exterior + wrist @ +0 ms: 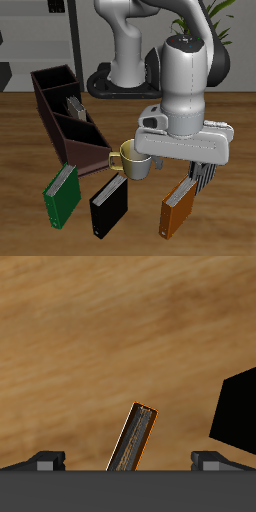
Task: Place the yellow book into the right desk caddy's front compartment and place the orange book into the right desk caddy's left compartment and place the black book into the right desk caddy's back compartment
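Wooden table [25,215] bears the right desk caddy [66,118].

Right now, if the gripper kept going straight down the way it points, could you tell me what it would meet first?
Most likely the orange book, which stands on edge directly under the open gripper; how far below is unclear.

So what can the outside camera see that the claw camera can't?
Only the outside camera shows the right desk caddy, the green book, the mug, the striped book and the robot arm. Only the claw camera shows how the claw stands: fingertips wide apart. Both show the orange book and the black book on the table.
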